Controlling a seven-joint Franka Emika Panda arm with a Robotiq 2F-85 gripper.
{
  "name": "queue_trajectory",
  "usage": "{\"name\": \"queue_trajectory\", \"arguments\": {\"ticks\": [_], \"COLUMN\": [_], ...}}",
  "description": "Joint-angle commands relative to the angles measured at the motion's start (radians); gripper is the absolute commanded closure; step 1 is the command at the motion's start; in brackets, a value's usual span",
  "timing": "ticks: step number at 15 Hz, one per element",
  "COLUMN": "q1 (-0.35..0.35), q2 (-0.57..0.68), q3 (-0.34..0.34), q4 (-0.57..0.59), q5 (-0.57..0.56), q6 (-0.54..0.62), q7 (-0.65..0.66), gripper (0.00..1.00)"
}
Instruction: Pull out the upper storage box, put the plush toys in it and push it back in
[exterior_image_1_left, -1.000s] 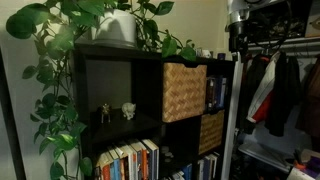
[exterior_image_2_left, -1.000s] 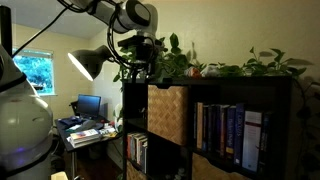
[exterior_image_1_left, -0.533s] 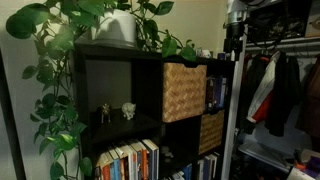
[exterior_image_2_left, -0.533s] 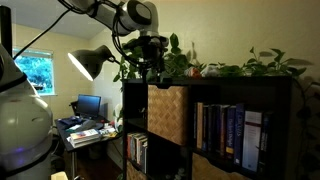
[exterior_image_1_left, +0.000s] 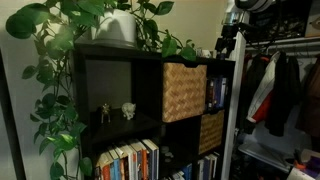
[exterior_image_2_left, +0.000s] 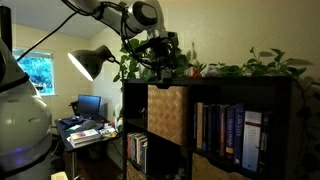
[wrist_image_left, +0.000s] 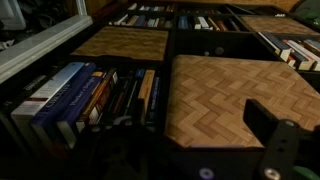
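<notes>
We see the end effector (exterior_image_2_left: 160, 62) by the top of the shelf (exterior_image_2_left: 189, 130), higher than the upper storage box (exterior_image_2_left: 167, 112) seated in its cubby; its jaws are fully open

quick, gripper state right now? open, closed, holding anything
gripper: fully open; nothing visibly held.
</notes>
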Motion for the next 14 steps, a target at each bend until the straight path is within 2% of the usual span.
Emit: {"name": "queue_trajectory", "arguments": {"ticks": [1, 5, 14], "q1": [0.001, 0.001, 0.147], "q2": [0.002, 0.002, 0.030], "q3": [0.000, 0.000, 0.011], "q4": [0.003, 0.003, -0.033], "q5": [0.000, 0.000, 0.060], "q6": [0.001, 0.004, 0.141], "q7": [0.002, 0.004, -0.338], "gripper": [0.00, 0.00, 0.00]}}
